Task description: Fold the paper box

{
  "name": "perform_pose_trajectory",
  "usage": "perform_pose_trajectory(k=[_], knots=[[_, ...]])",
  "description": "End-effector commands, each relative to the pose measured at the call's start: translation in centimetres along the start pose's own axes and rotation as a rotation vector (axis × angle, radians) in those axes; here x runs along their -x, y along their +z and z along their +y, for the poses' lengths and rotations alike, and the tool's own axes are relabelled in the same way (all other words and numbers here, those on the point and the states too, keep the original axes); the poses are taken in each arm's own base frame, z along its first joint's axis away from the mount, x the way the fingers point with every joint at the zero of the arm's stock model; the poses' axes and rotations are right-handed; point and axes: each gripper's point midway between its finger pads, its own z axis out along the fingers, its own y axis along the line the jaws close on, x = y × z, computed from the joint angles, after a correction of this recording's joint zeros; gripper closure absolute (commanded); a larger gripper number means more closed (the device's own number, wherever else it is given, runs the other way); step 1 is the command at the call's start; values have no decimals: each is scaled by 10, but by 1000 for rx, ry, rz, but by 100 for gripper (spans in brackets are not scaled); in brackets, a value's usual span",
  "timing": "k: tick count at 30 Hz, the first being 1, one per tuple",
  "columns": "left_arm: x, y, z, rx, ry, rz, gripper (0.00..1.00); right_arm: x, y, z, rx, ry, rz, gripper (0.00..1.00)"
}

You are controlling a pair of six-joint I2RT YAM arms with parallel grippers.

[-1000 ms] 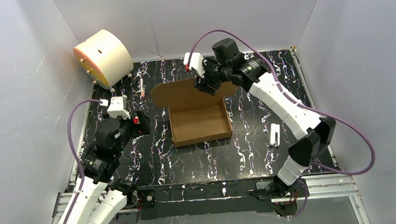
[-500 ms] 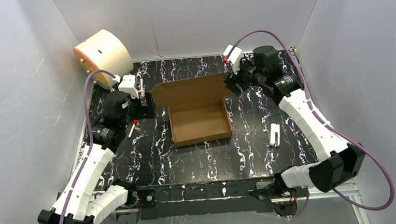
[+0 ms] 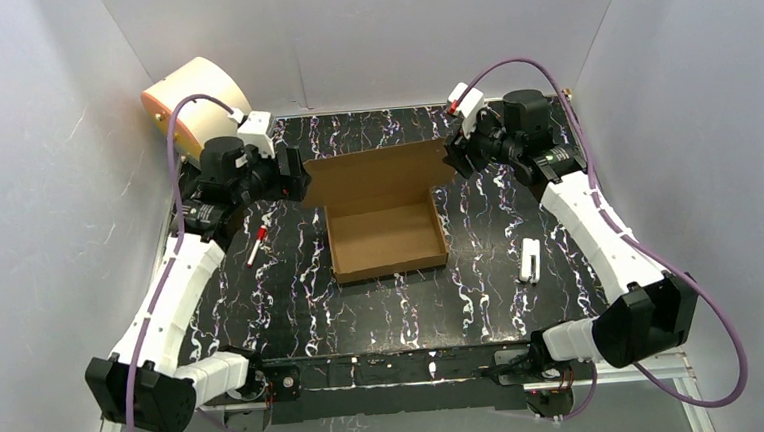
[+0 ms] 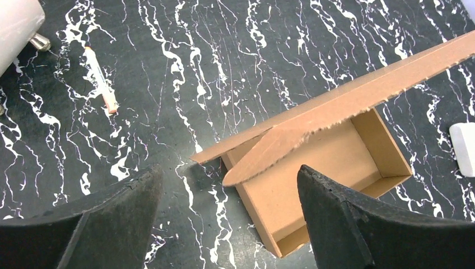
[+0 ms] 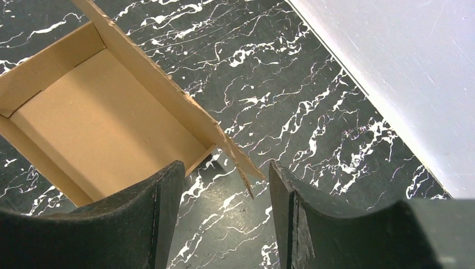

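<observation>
Top external view: the plain brown corrugated cardboard box (image 3: 384,238) is seen open at the middle of the black marbled tabletop (image 3: 293,302), its lid raised along the far side. Left pincer (image 3: 293,174) and right pincer (image 3: 452,158) are held with fingers apart at the lid's two ends, nothing clamped.

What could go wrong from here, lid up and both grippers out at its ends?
1. The left gripper and right gripper stand open around the lid's side ears, gripping neither. Closing off-centre could crease an ear instead of folding it.
2. The ears lie flat with the lid, unfolded. If the lid is lowered now, they would likely land outside the tray walls.
3. The paper box sits loose on the table, so an uneven push may skew it.
</observation>
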Motion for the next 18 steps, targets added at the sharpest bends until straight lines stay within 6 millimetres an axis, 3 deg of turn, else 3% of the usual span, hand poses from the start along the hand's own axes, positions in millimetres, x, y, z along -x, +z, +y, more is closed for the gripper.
perform_pose_trajectory(k=[1, 11, 18], knots=[[9, 3, -7, -51, 47, 27, 14, 11, 5, -10, 3, -29, -65, 35], [2, 28, 1, -54, 135, 113, 14, -14, 27, -17, 83, -58, -58, 35], [-16, 49, 12, -93, 81, 183, 18, -26, 38, -16, 133, -64, -36, 40]])
